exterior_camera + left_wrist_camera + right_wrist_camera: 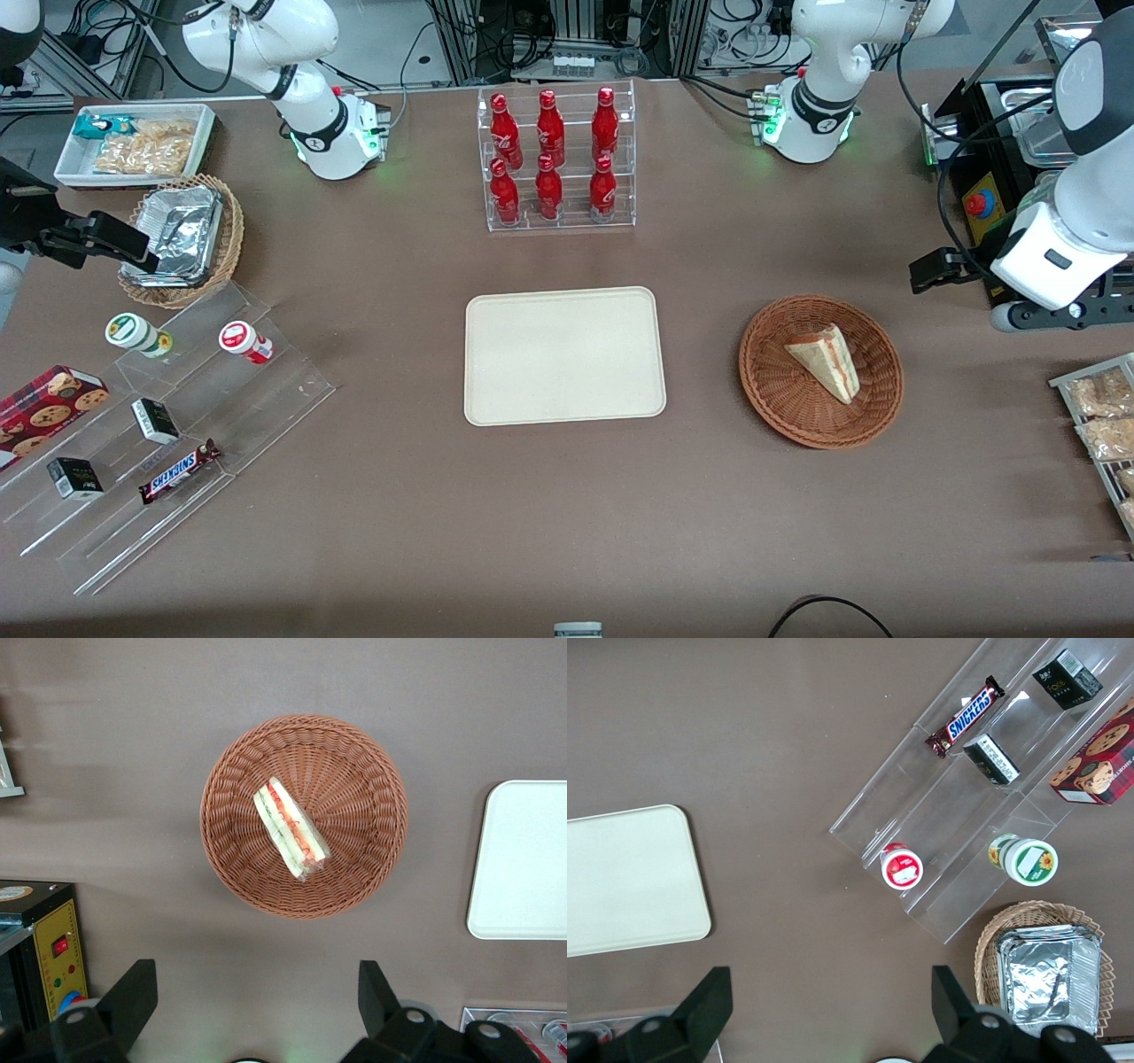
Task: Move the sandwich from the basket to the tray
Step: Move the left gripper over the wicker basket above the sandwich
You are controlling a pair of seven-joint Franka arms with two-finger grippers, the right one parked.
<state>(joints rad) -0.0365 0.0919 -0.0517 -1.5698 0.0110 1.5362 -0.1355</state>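
The sandwich [828, 361] [291, 830], a pale bread wedge with red and green filling, lies inside the reddish-brown wicker basket [771, 390] [363, 771]. The cream tray [564, 354] [523, 859] sits bare beside the basket, toward the parked arm's end. My gripper [930, 270] [255, 992] hangs open well above the table, off the basket's rim toward the working arm's end and farther from the front camera. Nothing is between its fingers [133, 992].
A clear rack of red bottles [558, 159] stands farther from the front camera than the tray. A black box with a red button [979, 208] and a rack of snack packets [1099, 416] flank the basket. Stepped acrylic shelves with snacks [168, 425] lie toward the parked arm's end.
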